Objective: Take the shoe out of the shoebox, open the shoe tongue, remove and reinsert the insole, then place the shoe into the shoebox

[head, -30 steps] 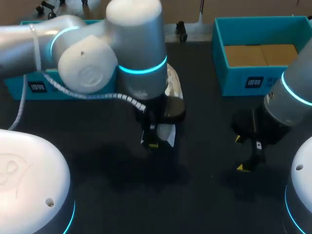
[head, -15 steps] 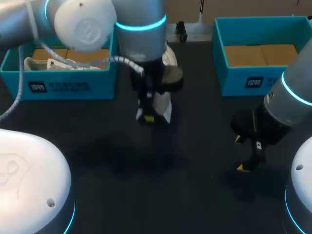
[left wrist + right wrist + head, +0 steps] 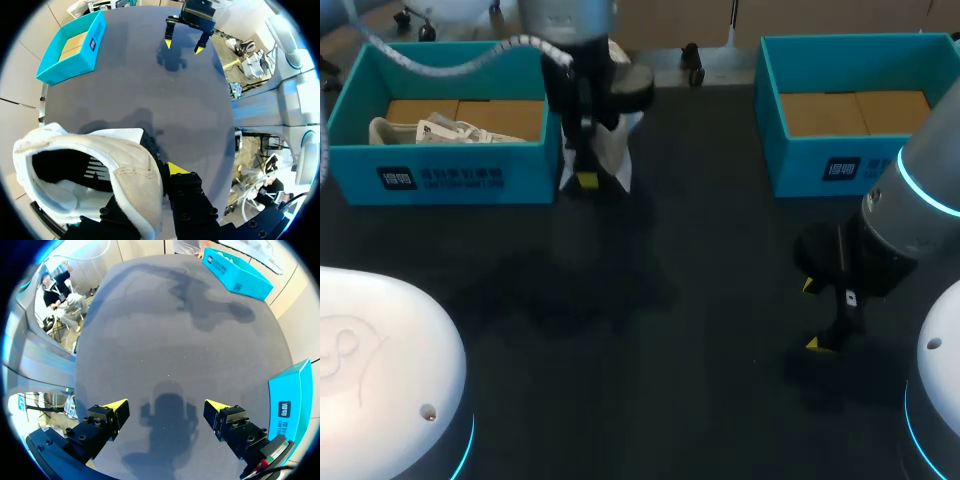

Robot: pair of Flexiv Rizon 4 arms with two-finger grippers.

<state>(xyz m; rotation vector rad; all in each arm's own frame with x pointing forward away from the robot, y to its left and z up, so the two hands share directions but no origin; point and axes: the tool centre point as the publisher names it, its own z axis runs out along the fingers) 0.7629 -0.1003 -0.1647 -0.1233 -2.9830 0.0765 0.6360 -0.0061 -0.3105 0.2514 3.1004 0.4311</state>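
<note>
While my left claw [image 3: 590, 178] grips the shoe [image 3: 107, 160], hiding one fingertip, my right claw [image 3: 166, 403] gapes wide; the shoebox label [image 3: 440, 178] is unreadable.

L gripper [image 3: 591, 178] prob. clamped, R gripper [image 3: 166, 405] open

A label [image 3: 442, 178] on the left shoebox [image 3: 532, 165] and a label [image 3: 847, 168] on the right shoebox [image 3: 800, 160] carry unreadably small print.

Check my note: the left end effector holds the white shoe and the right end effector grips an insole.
One error: the left end effector holds the white shoe, but the right end effector is open and empty over the table, as the right wrist view shows.
</note>
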